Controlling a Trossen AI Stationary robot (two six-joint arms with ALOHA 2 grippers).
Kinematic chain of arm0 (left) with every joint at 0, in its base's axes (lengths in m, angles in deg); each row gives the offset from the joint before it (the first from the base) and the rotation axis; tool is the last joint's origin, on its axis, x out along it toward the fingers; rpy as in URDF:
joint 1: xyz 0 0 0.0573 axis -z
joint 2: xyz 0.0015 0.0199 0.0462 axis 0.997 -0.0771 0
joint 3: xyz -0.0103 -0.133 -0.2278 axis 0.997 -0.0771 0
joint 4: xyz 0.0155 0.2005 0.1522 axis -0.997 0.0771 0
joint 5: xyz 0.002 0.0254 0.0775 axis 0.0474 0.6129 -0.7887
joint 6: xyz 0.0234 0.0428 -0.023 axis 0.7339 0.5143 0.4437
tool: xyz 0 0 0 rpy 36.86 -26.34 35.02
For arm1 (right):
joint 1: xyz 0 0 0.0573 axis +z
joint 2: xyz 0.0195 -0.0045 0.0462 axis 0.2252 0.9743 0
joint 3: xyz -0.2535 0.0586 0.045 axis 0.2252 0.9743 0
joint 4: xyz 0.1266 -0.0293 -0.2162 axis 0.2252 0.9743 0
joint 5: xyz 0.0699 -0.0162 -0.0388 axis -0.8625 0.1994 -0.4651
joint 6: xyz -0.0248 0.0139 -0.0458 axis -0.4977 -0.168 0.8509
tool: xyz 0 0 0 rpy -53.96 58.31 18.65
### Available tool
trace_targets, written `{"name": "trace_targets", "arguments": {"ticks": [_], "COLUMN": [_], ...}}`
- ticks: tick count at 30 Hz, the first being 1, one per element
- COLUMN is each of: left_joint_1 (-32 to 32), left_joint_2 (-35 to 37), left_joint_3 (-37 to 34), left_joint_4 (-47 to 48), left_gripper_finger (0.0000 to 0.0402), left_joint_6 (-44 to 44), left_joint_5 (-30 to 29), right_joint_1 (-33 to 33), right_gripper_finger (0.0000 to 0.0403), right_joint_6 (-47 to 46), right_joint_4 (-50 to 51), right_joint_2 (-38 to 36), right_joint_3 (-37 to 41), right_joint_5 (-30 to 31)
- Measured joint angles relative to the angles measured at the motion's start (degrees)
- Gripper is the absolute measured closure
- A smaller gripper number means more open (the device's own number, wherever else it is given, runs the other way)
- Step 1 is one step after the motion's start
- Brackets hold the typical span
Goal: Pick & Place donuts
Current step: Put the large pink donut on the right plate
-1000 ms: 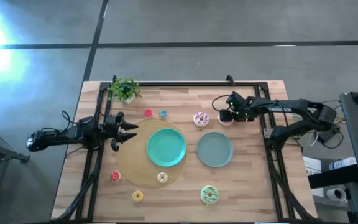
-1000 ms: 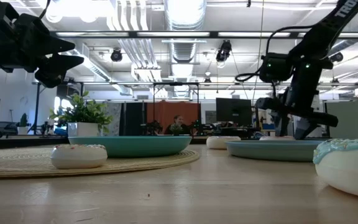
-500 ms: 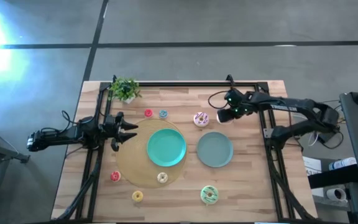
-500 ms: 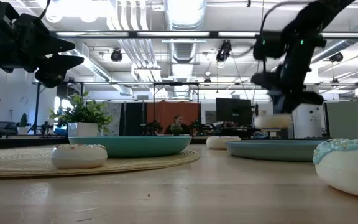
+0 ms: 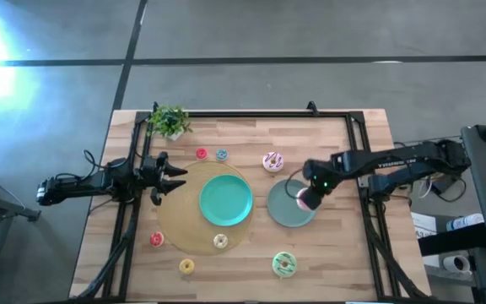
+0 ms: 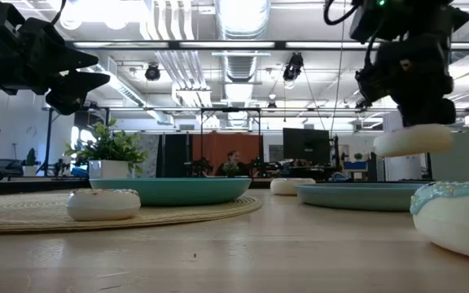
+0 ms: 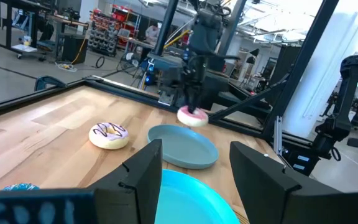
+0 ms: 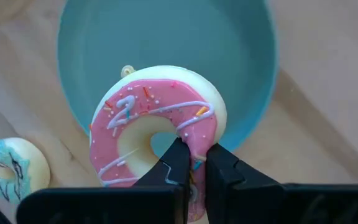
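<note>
Right gripper [image 8: 191, 163] clamped on pink donut's [image 8: 157, 134] rim, held above grey-green plate [image 5: 287, 208], apparently clear of it; left gripper [image 7: 194, 168] parked agape beside teal plate [image 5: 226, 200]

Our right gripper [image 5: 308, 197] hangs over the table's middle right, arm reaching in, fingers [image 8: 178, 163] pinched tight (on a ring's edge). Our left gripper [image 5: 172, 179] waits at the left, parted.

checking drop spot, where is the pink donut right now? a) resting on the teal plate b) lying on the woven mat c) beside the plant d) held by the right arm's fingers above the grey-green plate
d: the right gripper pinches the pink donut, raised over the grey-green plate.
</note>
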Motion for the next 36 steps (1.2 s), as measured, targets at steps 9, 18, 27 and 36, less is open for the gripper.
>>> {"name": "trace_targets", "arguments": {"ticks": [9, 18, 27, 36], "left_joint_1": [0.0, 0.0, 0.0, 0.0], "left_joint_2": [0.0, 0.0, 0.0, 0.0], "left_joint_3": [0.0, 0.0, 0.0, 0.0], "left_joint_4": [0.0, 0.0, 0.0, 0.0], "left_gripper_finger": [0.0239, 0.0239, 0.0239, 0.0239], "left_joint_6": [0.0, 0.0, 0.0, 0.0], "left_joint_5": [0.0, 0.0, 0.0, 0.0], "right_joint_1": [6.6, 6.8, 6.9, 7.2], "right_gripper_finger": [0.0390, 0.0377, 0.0246, 0.0150], "right_joint_6": [-5.2, -5.6, -0.9, 3.1], "right_joint_4": [-9.1, -14.6, -15.9, -15.0], "right_joint_2": [4.5, 13.1, 13.3, 9.9], "right_joint_3": [3.1, 3.1, 1.3, 1.2], "right_joint_5": [-0.4, -1.3, 0.2, -1.1]}}
